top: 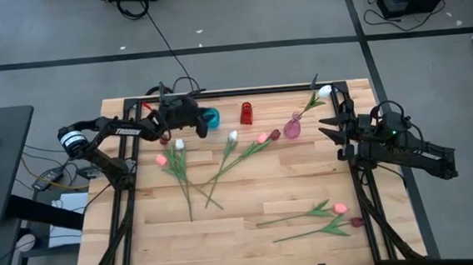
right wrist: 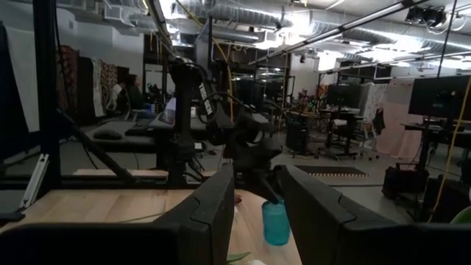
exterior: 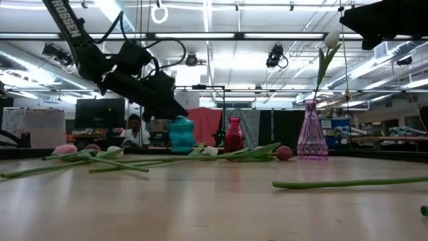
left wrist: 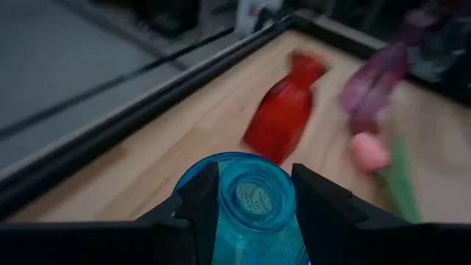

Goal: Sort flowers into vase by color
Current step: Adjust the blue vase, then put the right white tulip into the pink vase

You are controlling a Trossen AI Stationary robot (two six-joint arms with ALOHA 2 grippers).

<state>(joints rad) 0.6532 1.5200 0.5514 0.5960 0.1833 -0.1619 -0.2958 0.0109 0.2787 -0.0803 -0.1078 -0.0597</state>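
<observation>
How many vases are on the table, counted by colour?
blue vase: 1
red vase: 1
purple vase: 1
Total: 3

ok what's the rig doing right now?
Flower sorting, early on. The left gripper has its jaws on either side of the blue vase at the table's far edge, beside the red vase. The pink vase already holds one white tulip. Other tulips lie loose on the table. The right gripper waits open at the right edge.
</observation>
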